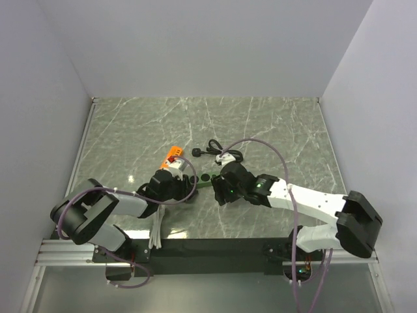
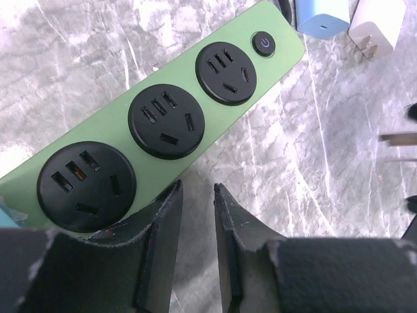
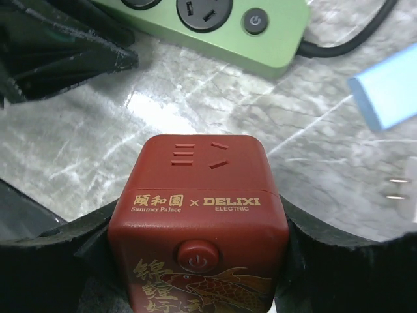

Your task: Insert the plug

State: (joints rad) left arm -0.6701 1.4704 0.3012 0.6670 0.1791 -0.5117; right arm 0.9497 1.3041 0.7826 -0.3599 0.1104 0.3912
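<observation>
My right gripper (image 3: 199, 251) is clamping the red cube plug (image 3: 199, 215) just short of the green power strip (image 3: 260, 49); my left gripper (image 2: 197, 195) is sitting nearly closed and empty at the strip's near edge. I am judging the approach now — prongs, hidden underneath, squared to one round socket (image 2: 163, 120); left fingers empty beside the strip.

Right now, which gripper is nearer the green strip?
Left. The left gripper sits right at the green strip's near edge, nearly shut and empty. The right gripper holds the red cube a little way back from the strip's switch end.
</observation>
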